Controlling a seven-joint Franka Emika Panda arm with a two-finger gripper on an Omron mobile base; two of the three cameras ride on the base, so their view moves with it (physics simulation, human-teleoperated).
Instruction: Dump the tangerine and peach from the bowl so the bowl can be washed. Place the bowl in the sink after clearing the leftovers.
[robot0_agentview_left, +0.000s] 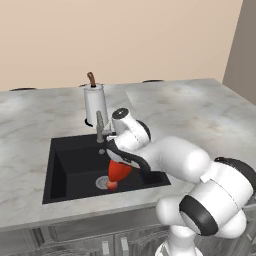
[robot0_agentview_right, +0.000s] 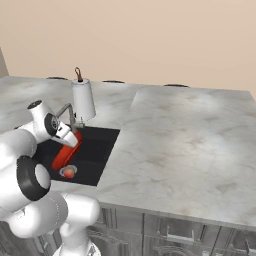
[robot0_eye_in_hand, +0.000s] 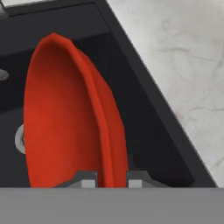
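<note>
Grey marble counter surrounds the black sink. Over the sink's drain the red bowl hangs tipped on edge, its rim pinched in the closed gripper. A small reddish-orange fruit lies at the drain, just below the bowl.

Plain beige wall behind grey marble counter, grey cabinets below.
</note>
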